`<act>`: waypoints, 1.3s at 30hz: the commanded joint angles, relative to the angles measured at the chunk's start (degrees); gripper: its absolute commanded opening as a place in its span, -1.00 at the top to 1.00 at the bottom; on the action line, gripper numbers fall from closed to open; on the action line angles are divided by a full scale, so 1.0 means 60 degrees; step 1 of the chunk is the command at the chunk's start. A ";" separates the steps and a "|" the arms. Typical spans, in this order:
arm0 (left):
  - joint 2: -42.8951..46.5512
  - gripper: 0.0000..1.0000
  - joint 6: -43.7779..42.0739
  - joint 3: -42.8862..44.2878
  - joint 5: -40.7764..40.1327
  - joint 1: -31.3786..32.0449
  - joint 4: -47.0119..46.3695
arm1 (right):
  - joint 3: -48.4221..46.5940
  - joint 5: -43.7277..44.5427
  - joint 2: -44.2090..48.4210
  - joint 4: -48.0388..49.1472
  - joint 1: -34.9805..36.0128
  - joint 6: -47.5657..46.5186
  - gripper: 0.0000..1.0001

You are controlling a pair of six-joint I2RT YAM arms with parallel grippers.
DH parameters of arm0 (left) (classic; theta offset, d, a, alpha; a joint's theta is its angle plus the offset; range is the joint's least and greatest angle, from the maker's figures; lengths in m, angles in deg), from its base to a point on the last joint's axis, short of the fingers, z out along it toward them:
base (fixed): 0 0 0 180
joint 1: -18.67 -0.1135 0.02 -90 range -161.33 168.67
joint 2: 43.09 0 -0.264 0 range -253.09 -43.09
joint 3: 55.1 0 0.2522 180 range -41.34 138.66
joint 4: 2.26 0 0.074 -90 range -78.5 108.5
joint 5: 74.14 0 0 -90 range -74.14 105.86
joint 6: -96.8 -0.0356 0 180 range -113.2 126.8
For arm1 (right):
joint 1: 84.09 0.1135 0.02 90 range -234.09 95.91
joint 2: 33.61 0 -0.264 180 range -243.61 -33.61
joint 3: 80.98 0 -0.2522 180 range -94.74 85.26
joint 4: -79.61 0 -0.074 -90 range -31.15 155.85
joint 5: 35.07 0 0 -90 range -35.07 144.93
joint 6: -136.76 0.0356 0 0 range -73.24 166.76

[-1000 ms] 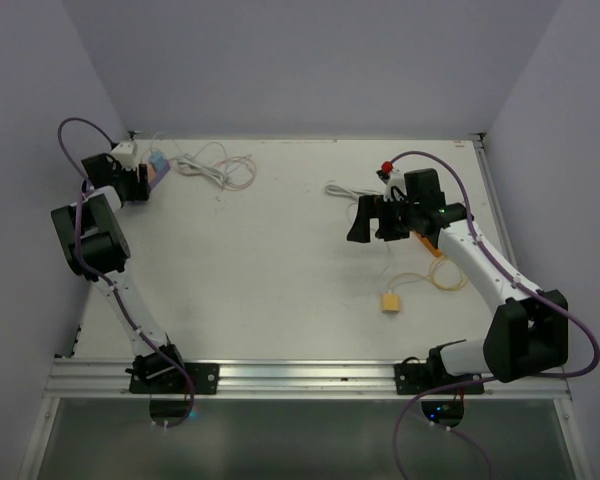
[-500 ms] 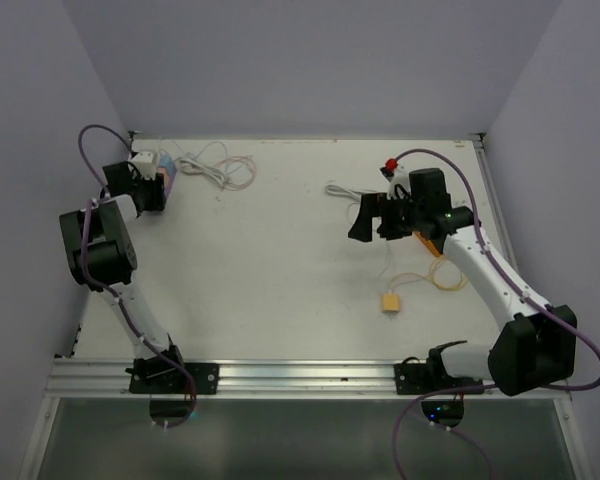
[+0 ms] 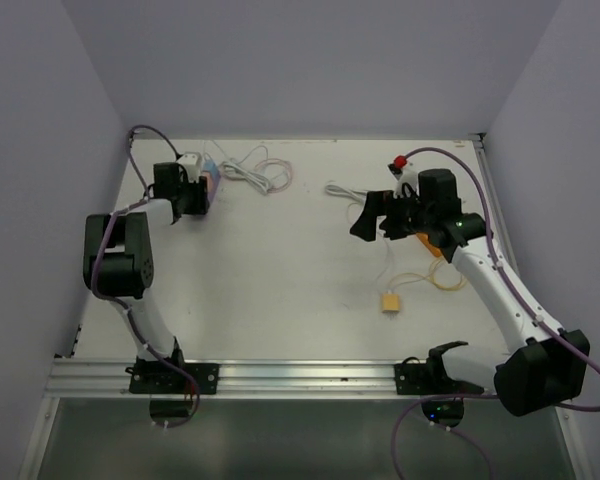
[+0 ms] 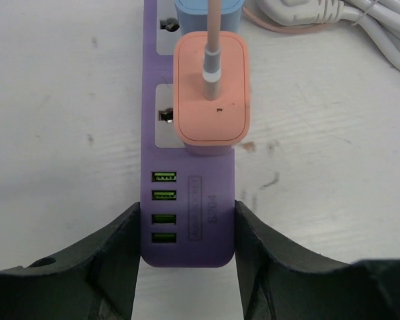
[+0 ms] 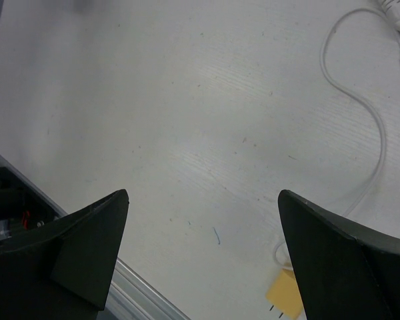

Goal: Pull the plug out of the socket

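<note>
So my left tool (image 4: 187, 230) is clenched on the purple power strip (image 4: 190, 193). Both matte black fingers (image 4: 123, 260) sit flat against its long sides, right at the rounded end with the four green USB ports (image 4: 163, 207).

A bit further along the strip from there, the peach plug (image 4: 211, 93) is still seated in its socket. It's a smooth rounded-square block and hangs slightly over one edge of the strip, with a peach cable (image 4: 212, 33) coming straight out of its face. Just past it on the strip is a light blue plug (image 4: 207, 10), mostly cut off by the frame. A glossy white cord (image 4: 360, 27) lies coiled beside the strip's far end.

The strip lies flat on the surface (image 4: 67, 133), which is white with a faint wood grain and a few scuffs and specks.

My right tool (image 3: 375, 218) is well off to the strip's right in the overhead view. It's spread wide with nothing in it, over a thin white cable (image 5: 380, 133) and a small flat yellow square (image 5: 285, 297).

Plain lavender walls (image 3: 310, 60) box the surface in behind the strip and on both sides.
</note>
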 commanded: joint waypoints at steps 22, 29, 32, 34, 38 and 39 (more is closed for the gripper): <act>0.4122 0.86 0.3115 -0.4598 -0.2884 0.7844 -0.1174 | 0.0981 0.0739 0.1512 -0.0742 0.0261 0.0516 -0.96; 0.5236 0.72 0.3073 -0.5243 -0.3705 0.8874 -0.0616 | 0.1245 0.0871 0.1732 -0.0786 0.0290 0.0618 -0.96; 0.5135 0.59 0.2691 -0.5346 -0.3589 0.8860 -0.0543 | 0.1274 0.0798 0.1659 -0.0742 0.0320 0.0676 -0.96; 0.4828 0.54 0.2545 -0.5434 -0.3122 0.8860 -0.0732 | 0.1260 0.0812 0.1615 -0.0728 0.0334 0.0706 -0.96; 0.4389 0.33 0.2150 -0.5259 -0.2579 0.8860 -0.0938 | 0.1230 0.0885 0.1542 -0.0713 0.0349 0.0706 -0.96; 0.4344 0.26 0.2105 -0.5244 -0.2563 0.8860 -0.0996 | 0.1230 0.0885 0.1542 -0.0713 0.0334 0.0721 -0.96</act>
